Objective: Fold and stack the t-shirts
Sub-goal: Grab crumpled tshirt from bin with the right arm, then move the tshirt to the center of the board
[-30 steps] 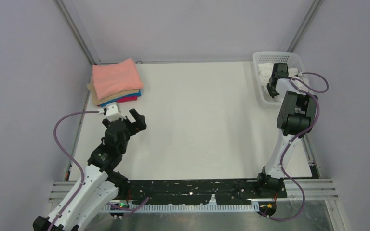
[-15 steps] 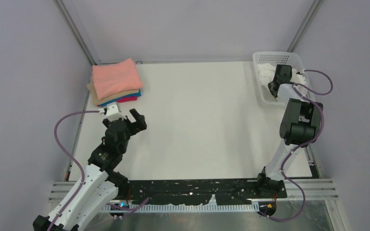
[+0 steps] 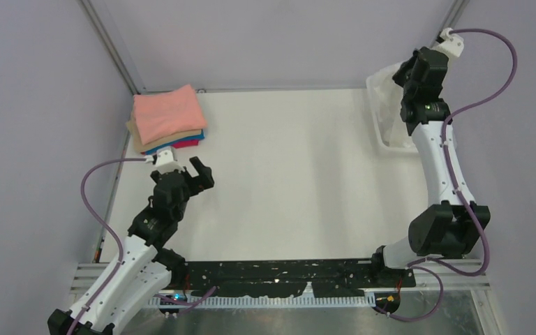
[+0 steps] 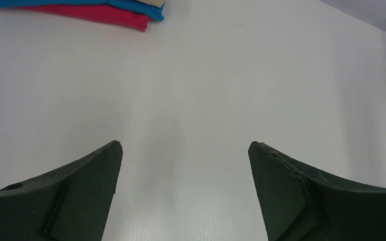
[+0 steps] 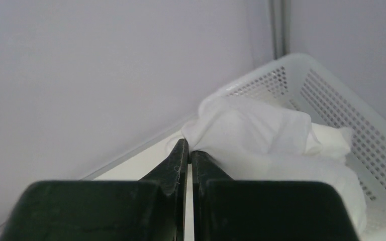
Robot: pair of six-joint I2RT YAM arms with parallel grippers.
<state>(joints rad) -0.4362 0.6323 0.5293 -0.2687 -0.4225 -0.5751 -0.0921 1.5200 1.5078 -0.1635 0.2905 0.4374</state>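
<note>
A stack of folded t-shirts (image 3: pixel 167 120), salmon-pink on top of tan, blue and magenta, lies at the table's far left; its blue and magenta edges show in the left wrist view (image 4: pixel 95 11). My left gripper (image 3: pixel 187 169) is open and empty just in front of the stack, above bare table (image 4: pixel 186 145). My right gripper (image 3: pixel 406 78) is raised high over the white perforated basket (image 3: pixel 385 143) and is shut on a pinch of the white t-shirt (image 5: pixel 261 135), which hangs from the fingertips down into the basket (image 5: pixel 331 100). Its print is hidden.
Grey walls and metal frame posts close in the far corners. The basket stands at the table's far right edge, next to the right wall. My right arm stretches upright along the right side.
My right arm has risen from inside the basket to high above it, lifting the white t-shirt by a pinch. My left arm has barely moved.
</note>
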